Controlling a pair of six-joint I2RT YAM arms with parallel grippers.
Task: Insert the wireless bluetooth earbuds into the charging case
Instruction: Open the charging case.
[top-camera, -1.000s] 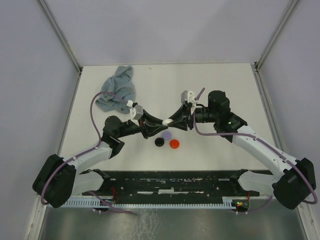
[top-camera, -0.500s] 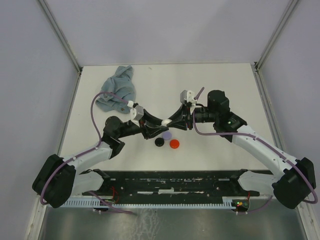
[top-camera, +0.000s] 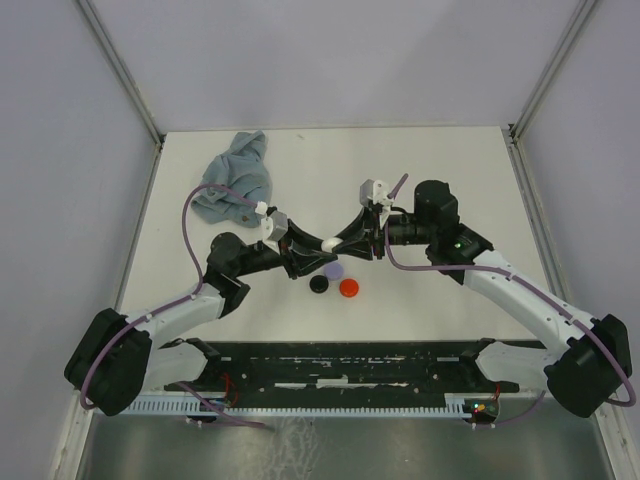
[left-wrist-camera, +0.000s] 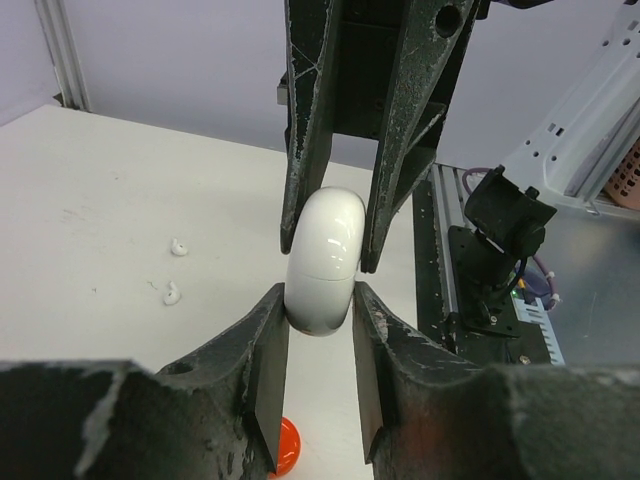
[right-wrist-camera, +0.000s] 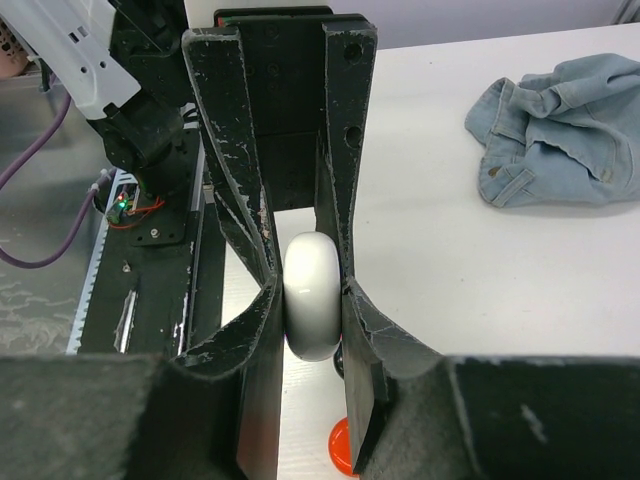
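Left pincer (left-wrist-camera: 318, 302) is slightly open and right pincer (right-wrist-camera: 312, 298) clamps the white charging case (left-wrist-camera: 326, 238) (lid closed).

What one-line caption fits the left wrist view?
Left gripper is slightly open and right gripper pinches the white case; two tiny white earbuds lie on the table.

The white table (top-camera: 450, 170) bears a crumpled denim cloth (top-camera: 235, 175) that lies well apart from the left gripper (top-camera: 318, 243), beyond it and off to its left, toward the far edge. Three round discs sit close together on the near side of the spot where the left gripper meets the right gripper (top-camera: 342, 243). A lavender disc (top-camera: 334, 270) lies almost beneath the fingertips. A black disc (top-camera: 319, 284) is nearer the bases on the left gripper's side, and a red disc (top-camera: 349, 288) on the right gripper's side. In the left wrist view, two tiny white earbuds (left-wrist-camera: 179, 247) rest on the bare top, left of that gripper's fingers, near each other but apart.
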